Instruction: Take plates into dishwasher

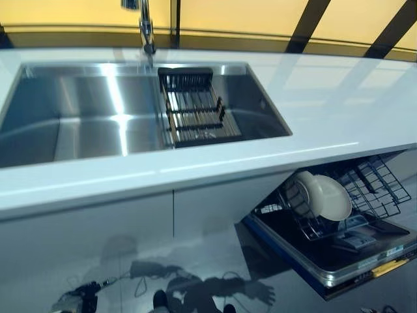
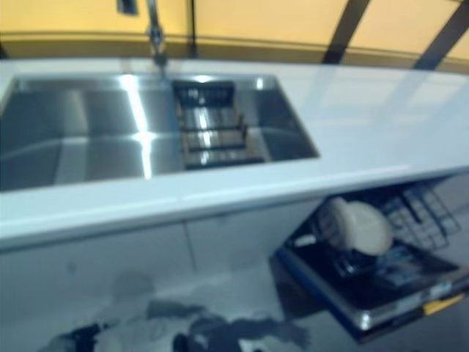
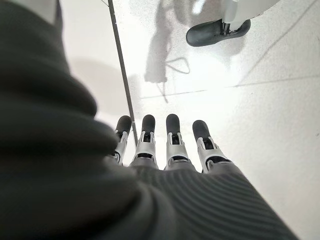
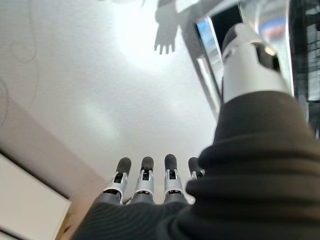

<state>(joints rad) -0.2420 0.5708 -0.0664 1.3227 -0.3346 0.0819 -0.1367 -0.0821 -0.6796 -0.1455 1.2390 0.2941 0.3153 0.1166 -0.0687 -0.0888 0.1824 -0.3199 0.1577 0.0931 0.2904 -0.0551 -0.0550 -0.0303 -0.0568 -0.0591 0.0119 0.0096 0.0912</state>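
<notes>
Two white plates (image 1: pixel 322 195) stand on edge in the lower rack (image 1: pixel 381 189) of the dishwasher, which is pulled out over the open door (image 1: pixel 339 261) at the lower right under the counter. In the sink, the black dish rack (image 1: pixel 195 111) holds no plates. Only my left hand shows in the eye views. My left hand (image 3: pixel 170 145) hangs over the floor with straight fingers and holds nothing. My right hand (image 4: pixel 145 182) is likewise open and empty, beside the edge of the dishwasher door (image 4: pixel 212 40).
A steel sink (image 1: pixel 85 117) with a faucet (image 1: pixel 146 29) is set in the white counter (image 1: pixel 339 98). White cabinet fronts (image 1: pixel 98 248) run below it. The open dishwasher door juts into the floor space at the right.
</notes>
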